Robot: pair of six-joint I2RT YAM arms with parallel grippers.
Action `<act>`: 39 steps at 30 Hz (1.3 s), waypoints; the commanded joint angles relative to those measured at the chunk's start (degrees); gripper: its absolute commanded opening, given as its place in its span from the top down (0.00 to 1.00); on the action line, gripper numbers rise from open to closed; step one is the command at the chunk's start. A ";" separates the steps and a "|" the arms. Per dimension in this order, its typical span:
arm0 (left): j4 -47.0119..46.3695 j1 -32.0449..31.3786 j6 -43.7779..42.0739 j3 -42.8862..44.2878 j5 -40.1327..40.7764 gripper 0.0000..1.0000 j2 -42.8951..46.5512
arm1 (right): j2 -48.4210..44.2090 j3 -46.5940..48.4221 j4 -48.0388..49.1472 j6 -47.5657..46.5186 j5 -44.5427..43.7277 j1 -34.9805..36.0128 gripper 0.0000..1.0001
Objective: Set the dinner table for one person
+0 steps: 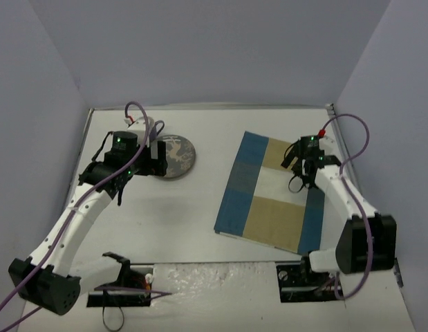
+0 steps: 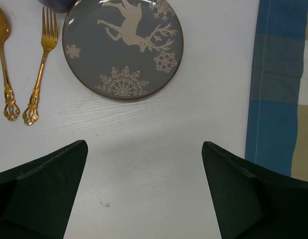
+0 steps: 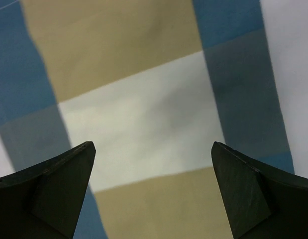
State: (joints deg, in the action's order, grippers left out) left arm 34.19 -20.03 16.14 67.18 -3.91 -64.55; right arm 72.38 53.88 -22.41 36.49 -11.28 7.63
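Observation:
The white dinner table [image 1: 186,221] carries a grey plate [image 1: 180,155] with a deer and snowflakes at the back left and a blue-and-tan placemat [image 1: 272,194] at the right. My left gripper [image 1: 157,159] is open and empty, well above the table. In the left wrist view the plate [image 2: 123,47] lies ahead of the gripper [image 2: 144,149], with a gold fork [image 2: 42,64] and a gold spoon [image 2: 4,59] to its left. My right gripper [image 1: 298,176] is open and empty above the placemat [image 3: 139,124]; its own view shows the gripper [image 3: 153,149] over the mat's white middle band.
The placemat's blue edge [image 2: 278,89] shows at the right of the left wrist view. A dark bluish object [image 2: 56,4] is cut off at that view's top edge. Grey walls enclose the table on three sides. The arm bases stand at the near edge.

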 commanded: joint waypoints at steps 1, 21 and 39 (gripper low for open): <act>-3.18 -0.10 -3.77 -3.60 2.70 0.03 4.22 | 13.90 5.66 12.55 0.09 -3.59 -6.36 0.00; -5.10 -0.11 -4.68 -8.32 4.06 0.03 7.36 | 57.96 40.26 14.87 -21.16 14.66 0.18 0.06; -10.51 -4.76 -4.43 14.26 -4.33 0.03 -21.86 | 21.01 15.10 15.29 -20.96 3.08 6.11 0.01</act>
State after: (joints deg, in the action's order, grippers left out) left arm 28.26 -22.12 12.36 70.57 -6.48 -77.00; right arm 106.86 71.16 -7.56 7.68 -2.28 16.68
